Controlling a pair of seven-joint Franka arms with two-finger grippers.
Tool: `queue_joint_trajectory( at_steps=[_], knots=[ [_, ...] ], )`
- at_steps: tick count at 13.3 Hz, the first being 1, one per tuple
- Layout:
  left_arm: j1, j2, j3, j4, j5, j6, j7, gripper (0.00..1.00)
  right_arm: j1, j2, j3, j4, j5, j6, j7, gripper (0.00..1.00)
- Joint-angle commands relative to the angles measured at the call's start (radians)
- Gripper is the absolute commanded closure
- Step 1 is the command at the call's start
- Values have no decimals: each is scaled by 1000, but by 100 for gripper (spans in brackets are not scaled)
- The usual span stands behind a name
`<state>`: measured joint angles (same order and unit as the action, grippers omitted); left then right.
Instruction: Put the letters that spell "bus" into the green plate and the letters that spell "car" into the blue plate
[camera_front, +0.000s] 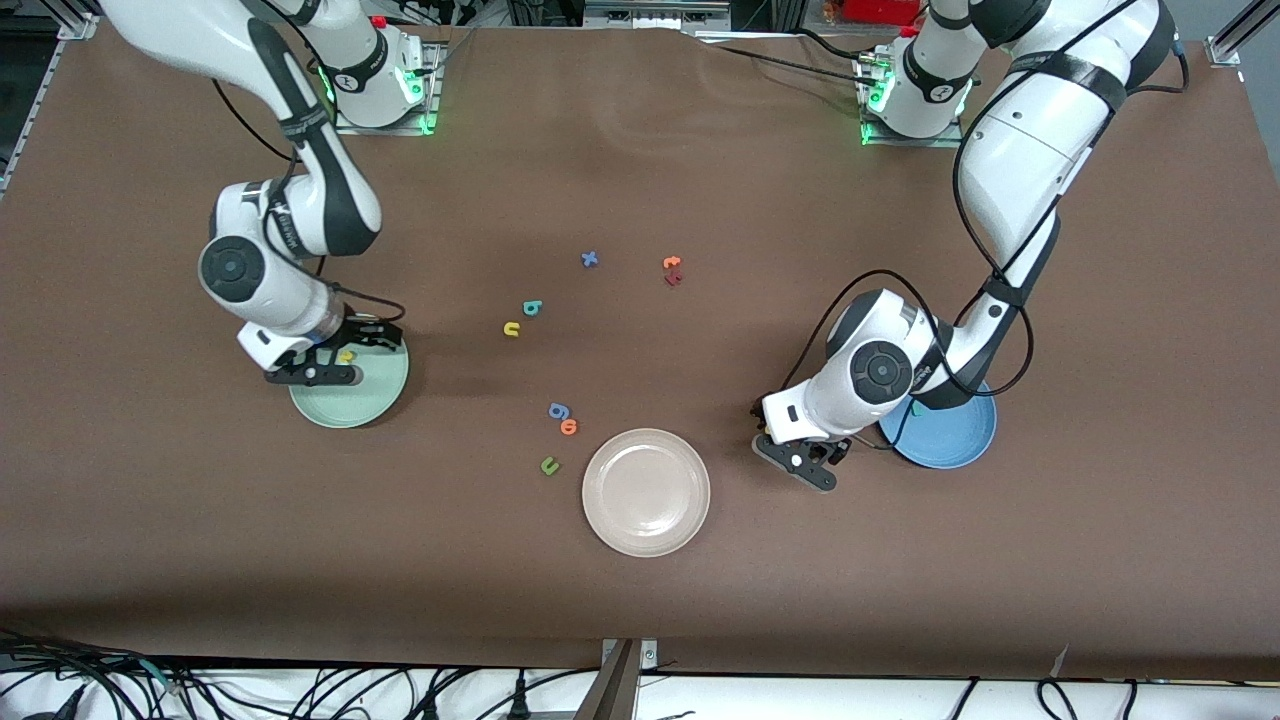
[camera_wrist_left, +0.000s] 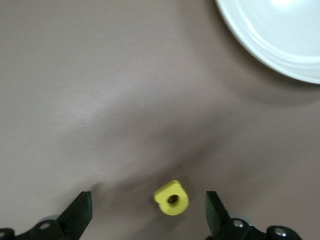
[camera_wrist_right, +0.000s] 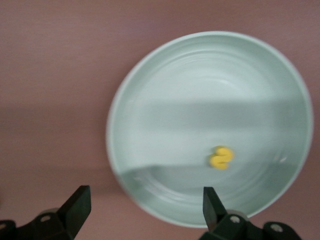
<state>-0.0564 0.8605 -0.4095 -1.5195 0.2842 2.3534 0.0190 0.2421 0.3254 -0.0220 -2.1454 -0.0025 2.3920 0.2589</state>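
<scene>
My right gripper (camera_front: 340, 358) (camera_wrist_right: 145, 210) hangs open over the green plate (camera_front: 350, 400) (camera_wrist_right: 200, 100), holding nothing. A yellow "s" (camera_front: 346, 355) (camera_wrist_right: 221, 157) lies loose in that plate. My left gripper (camera_front: 800, 458) (camera_wrist_left: 147, 215) stands open low over the table, beside the blue plate (camera_front: 950, 440). A yellow "a" (camera_wrist_left: 171, 198) lies on the table between its fingers, untouched. A teal letter (camera_front: 915, 408) shows in the blue plate, partly hidden by the left arm. The teal "b" (camera_front: 532, 308) and yellow "u" (camera_front: 511, 329) lie together mid-table.
A beige-white plate (camera_front: 646, 492) (camera_wrist_left: 280, 40) sits near the front camera. Beside it lie a blue "g" (camera_front: 558, 410), an orange "o" (camera_front: 569, 427) and a green "u" (camera_front: 549, 465). Nearer the bases lie a blue letter (camera_front: 590, 259) and an orange and a dark red letter (camera_front: 672, 270).
</scene>
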Motion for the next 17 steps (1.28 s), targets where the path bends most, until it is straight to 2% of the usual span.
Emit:
queue_joint_trajectory(
  at_steps=[1,4,7,9,11,12,14,17],
  knots=[
    [-26,2,-5,2,26,-16,10,2,66,-2,39,-5,16,10,197,1],
    [-31,11,-3,2,35,-14,27,16,121,37,88,-10,16,91,421,1],
    [-40,25,1,1,36,-14,39,18,170,98,96,-13,16,179,516,1],
    [-43,23,3,1,52,-16,39,50,174,129,96,-19,16,238,545,1],
    [-43,25,3,-1,111,-16,38,91,174,135,96,-17,15,248,559,1],
    [-43,25,3,1,121,-17,36,100,175,138,97,-17,13,253,557,1],
    [-42,17,1,2,121,-29,35,100,175,146,108,-16,13,254,559,1],
    [-30,-21,-5,16,110,-118,36,100,192,149,116,-16,13,254,557,1]
  ],
)
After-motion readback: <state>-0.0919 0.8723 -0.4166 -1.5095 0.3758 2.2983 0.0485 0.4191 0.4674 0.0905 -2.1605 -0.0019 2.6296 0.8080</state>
